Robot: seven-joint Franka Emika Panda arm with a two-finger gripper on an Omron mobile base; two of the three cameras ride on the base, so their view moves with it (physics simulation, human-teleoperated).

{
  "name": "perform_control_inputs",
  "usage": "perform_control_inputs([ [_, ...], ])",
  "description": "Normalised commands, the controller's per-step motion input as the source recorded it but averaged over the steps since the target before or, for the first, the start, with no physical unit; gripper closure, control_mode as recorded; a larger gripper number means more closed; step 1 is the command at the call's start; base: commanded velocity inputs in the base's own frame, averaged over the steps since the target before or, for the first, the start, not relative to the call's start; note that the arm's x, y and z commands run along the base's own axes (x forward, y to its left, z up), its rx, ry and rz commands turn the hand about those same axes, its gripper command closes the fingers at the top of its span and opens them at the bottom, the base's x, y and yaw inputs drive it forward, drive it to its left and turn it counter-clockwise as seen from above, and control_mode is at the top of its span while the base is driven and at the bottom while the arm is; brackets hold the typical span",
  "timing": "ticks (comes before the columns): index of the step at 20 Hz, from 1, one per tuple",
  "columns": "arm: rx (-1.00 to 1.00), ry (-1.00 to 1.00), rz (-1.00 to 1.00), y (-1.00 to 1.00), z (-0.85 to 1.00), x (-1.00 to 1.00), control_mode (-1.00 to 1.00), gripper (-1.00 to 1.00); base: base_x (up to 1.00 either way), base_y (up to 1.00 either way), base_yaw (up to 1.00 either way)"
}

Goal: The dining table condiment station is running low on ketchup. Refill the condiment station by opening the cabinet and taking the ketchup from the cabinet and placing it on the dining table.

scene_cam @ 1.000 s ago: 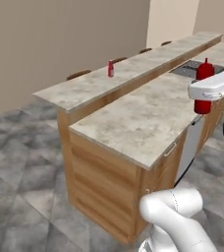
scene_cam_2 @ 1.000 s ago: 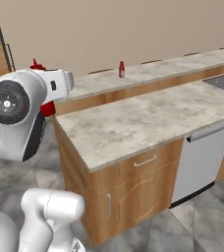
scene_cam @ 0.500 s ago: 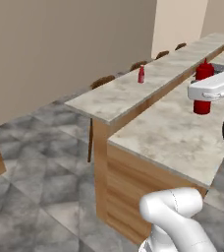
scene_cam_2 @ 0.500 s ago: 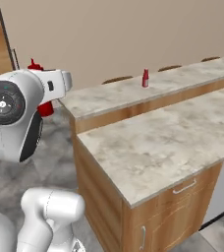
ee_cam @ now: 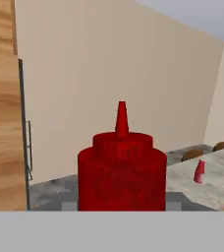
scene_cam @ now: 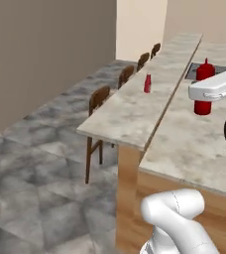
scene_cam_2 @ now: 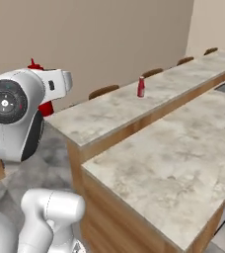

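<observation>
1. The ketchup (ee_cam: 122,170) is up in the air, carried at the end of the arm; in the hand view it stands right in front of the camera, upright, nozzle pointing to 12 o'clock
2. In the left base view the same red bottle (scene_cam: 203,87) hangs at the white hand, in front of the lower kitchen desk (scene_cam: 194,144) and not resting on it as far as I can judge
3. The gripper (ee_cam: 122,206) has its jaws partly closed around the bottle's body, gripping it; the fingertips themselves are hidden behind the red plastic, so I judge the hold from the bottle riding with the hand
4. The dining table (scene_cam: 135,106) lies at about 9 to 10 o'clock from the bottle in the left base view, just beside and a step higher than the lower desk
5. A second small red bottle (scene_cam: 147,83) already stands upright on that stone top, well apart from the carried one
6. Chairs (scene_cam: 99,99) line the far side of the table
7. The coming move, to my eye, turns on swinging the bottle sideways over the raised top while keeping its long axis vertical, then lowering it onto bare stone clear of the small bottle
8. The cabinet is at the left edge of the hand view
</observation>
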Motion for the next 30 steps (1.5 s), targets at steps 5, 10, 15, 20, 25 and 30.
perform_control_inputs([
  [5,0.00,0.00,0.00,0.00,0.00,0.00,1.00,1.00,0.98,1.00,-0.49],
  [10,0.00,0.00,0.00,0.00,0.00,0.00,1.00,1.00,0.88,1.00,-0.40],
  [15,0.00,0.00,0.00,0.00,0.00,0.00,1.00,1.00,0.89,1.00,-0.44],
  [20,0.00,0.00,0.00,0.00,0.00,0.00,1.00,1.00,0.44,1.00,-0.35],
  [25,0.00,0.00,0.00,0.00,0.00,0.00,1.00,1.00,0.38,1.00,-0.28],
  [30,0.00,0.00,0.00,0.00,0.00,0.00,1.00,1.00,0.76,0.51,-0.33],
])
